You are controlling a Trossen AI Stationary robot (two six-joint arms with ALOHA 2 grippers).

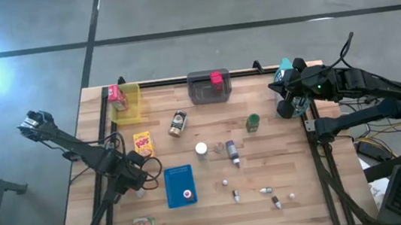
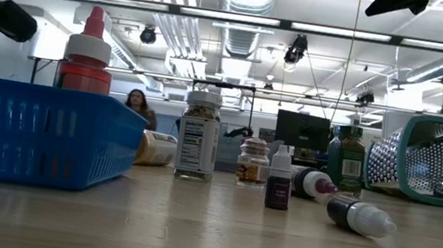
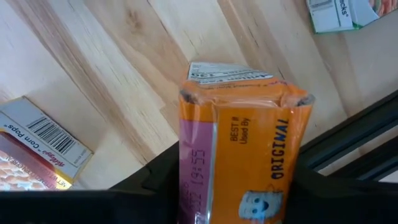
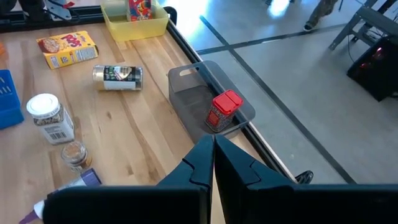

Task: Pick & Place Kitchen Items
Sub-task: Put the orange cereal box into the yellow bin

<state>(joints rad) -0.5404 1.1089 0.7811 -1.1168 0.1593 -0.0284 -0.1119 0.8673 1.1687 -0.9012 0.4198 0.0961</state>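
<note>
From the left wrist view I have the left gripper (image 3: 239, 205) closing around the orange packet (image 3: 239, 149) near the table's left front; it looks light and crushable, so I grip its flat sides gently.

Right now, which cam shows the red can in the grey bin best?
Right wrist view: the red can stands unobstructed inside the grey bin. High view shows only its top. Low and left wrist views don't show it.

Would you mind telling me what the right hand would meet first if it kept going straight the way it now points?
Probably the grey bin holding the red box: it lies just beyond the right hand, whose fingers are shut, though depth is uncertain.
</note>
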